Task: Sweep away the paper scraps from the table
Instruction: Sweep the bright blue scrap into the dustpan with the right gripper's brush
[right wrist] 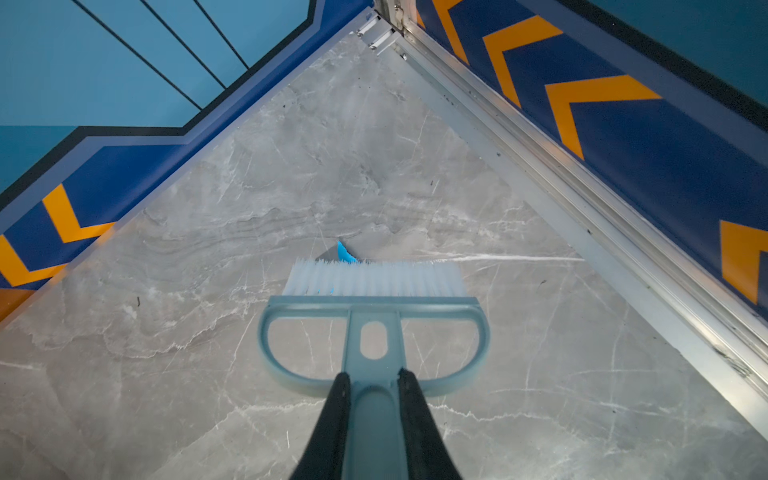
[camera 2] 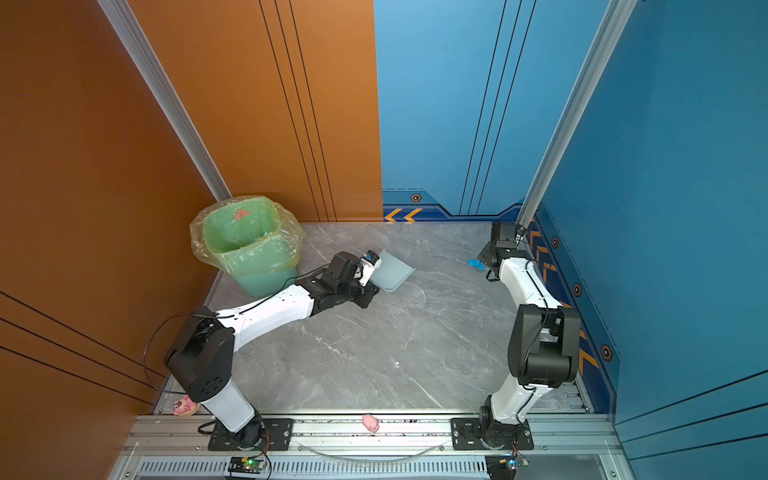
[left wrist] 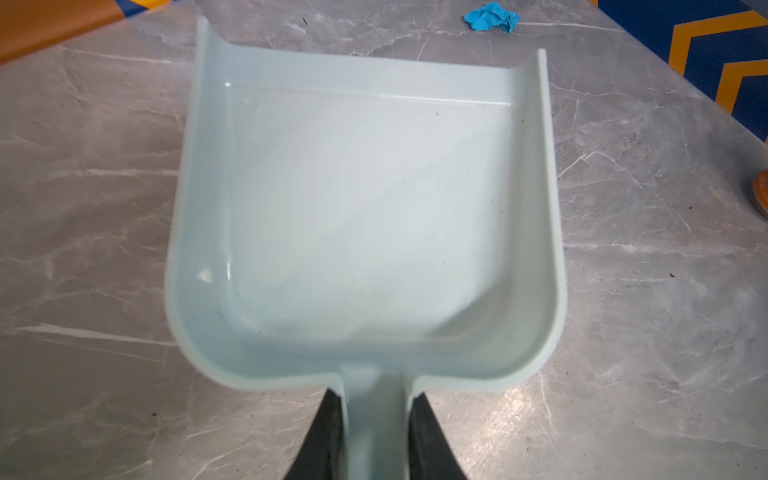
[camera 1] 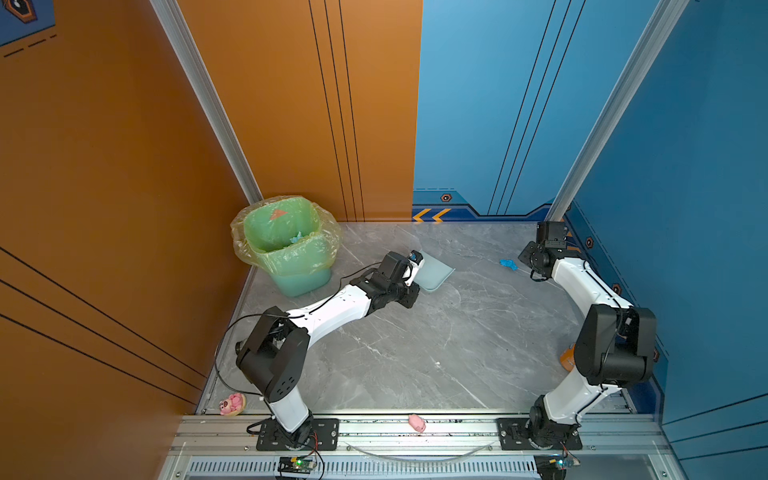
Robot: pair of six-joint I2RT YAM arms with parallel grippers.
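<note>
Your left gripper (left wrist: 376, 415) is clamping the pale dustpan (left wrist: 365, 208) by its handle over the table (camera 1: 415, 353), while your right gripper (right wrist: 374, 386) is squeezing the brush (right wrist: 374, 305) handle, bristles in the air by the blue paper scrap (camera 1: 508, 263) near the far-right corner.

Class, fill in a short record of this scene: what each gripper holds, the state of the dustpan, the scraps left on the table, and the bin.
Left gripper: shut on dustpan handle
Right gripper: shut on brush handle
Dustpan: empty
On table: one blue scrap clearly seen, far right, clear of the brush bristles
Bin: far left corner, bagged, scraps inside
</note>
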